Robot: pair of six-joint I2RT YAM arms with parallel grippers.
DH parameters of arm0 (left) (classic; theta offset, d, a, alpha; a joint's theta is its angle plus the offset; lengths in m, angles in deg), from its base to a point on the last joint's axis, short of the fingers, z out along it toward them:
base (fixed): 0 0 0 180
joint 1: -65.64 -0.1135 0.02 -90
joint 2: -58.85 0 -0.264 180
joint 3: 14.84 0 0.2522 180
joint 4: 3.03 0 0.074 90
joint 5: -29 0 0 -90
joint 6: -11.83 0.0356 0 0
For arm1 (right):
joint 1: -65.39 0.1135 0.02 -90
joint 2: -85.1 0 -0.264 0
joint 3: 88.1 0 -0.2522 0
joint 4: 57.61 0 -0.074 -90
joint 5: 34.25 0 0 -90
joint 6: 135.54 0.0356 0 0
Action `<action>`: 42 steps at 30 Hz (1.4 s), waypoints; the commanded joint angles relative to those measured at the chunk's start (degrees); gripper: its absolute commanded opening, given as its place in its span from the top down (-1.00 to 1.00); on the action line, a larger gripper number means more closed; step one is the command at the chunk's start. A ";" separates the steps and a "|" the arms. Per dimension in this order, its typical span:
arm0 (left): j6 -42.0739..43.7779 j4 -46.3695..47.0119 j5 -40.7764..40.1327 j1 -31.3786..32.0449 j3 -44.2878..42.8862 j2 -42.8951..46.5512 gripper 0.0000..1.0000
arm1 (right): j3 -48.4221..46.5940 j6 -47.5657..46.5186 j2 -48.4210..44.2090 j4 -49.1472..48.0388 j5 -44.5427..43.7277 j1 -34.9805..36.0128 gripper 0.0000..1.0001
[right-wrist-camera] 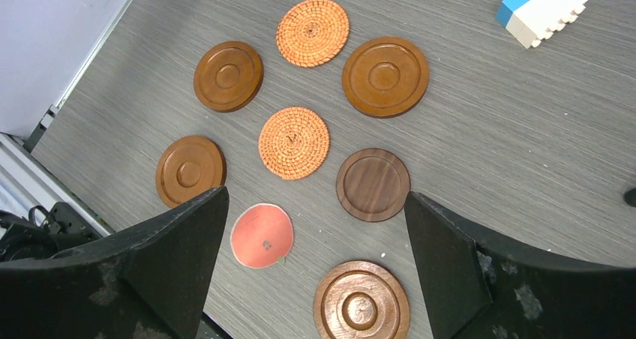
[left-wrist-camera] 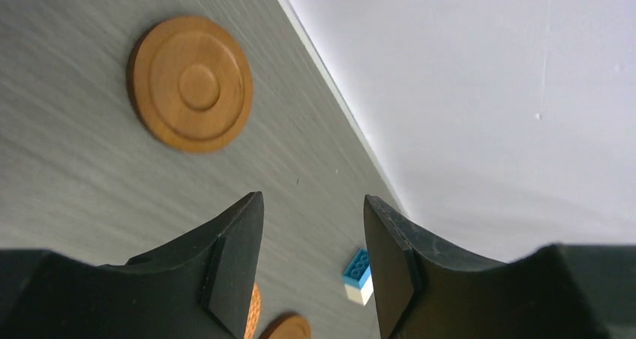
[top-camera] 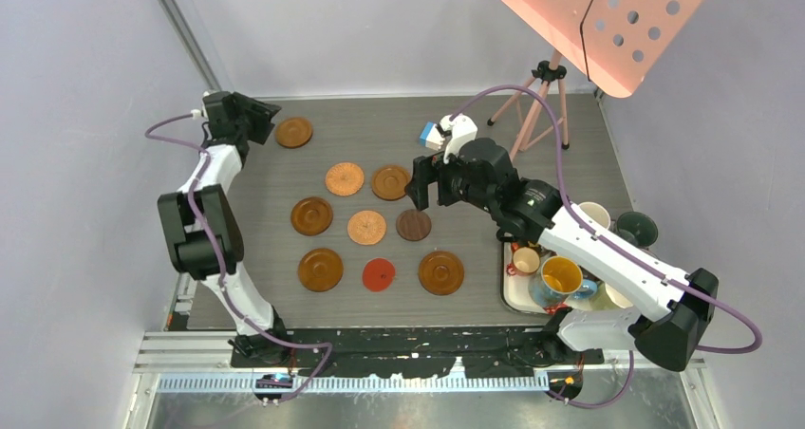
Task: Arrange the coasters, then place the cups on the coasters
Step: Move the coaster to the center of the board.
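Jaws of the right gripper [right-wrist-camera: 316, 204] are spread wide, those of the left gripper [left-wrist-camera: 313, 204] parted less; nothing is held by either. A grey wood-grain table [top-camera: 280, 177] is enclosed by pale walls, a pink perforated stand [top-camera: 551, 11] set far right. Glazed cups [top-camera: 560, 277] are gathered at a white tray [top-camera: 506, 291] by the right edge. Eight round coasters [top-camera: 311, 215], grooved wood, woven or red, are laid mid-table, a ninth coaster [top-camera: 293, 132] far left. A studded block [right-wrist-camera: 541, 10] is seen beyond.
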 commanded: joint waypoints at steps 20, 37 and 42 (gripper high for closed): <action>-12.39 10.48 11.72 -1.73 -25.59 -32.20 0.12 | -5.24 -1.89 1.43 -2.25 0.84 0.24 -0.91; -7.85 -2.87 11.20 -2.02 -24.10 -33.53 0.16 | -3.45 0.44 -1.84 -2.70 1.25 0.26 -0.91; -6.71 -5.20 10.66 -2.00 -23.89 -33.02 0.17 | -2.99 1.09 -2.80 -2.78 1.63 0.24 -0.91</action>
